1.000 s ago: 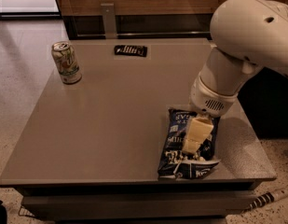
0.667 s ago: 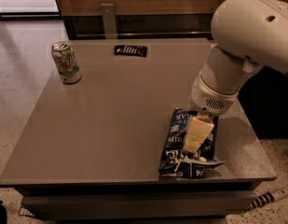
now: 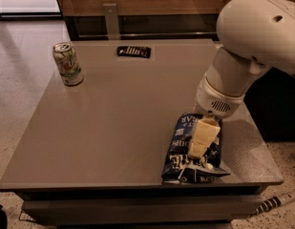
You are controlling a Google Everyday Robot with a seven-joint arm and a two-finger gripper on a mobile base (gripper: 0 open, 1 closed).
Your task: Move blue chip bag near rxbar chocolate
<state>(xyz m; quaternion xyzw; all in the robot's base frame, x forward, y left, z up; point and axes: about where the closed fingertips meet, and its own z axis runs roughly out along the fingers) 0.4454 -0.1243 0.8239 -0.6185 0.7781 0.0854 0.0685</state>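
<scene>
Gripper (image 3: pixel 203 138) sits low over the near right part of the table (image 3: pixel 113 123), its cream tip pressed onto the upper face of the blue chip bag (image 3: pixel 178 144). The claw is shut on the bag. The bag lies flat by the front edge, its lower end crumpled, well apart from the rxbar chocolate (image 3: pixel 133 51) at the far edge. A drink can (image 3: pixel 68 64) stands upright far left. Against a second ago, the claw, bag, bar and can all sit where they were.
</scene>
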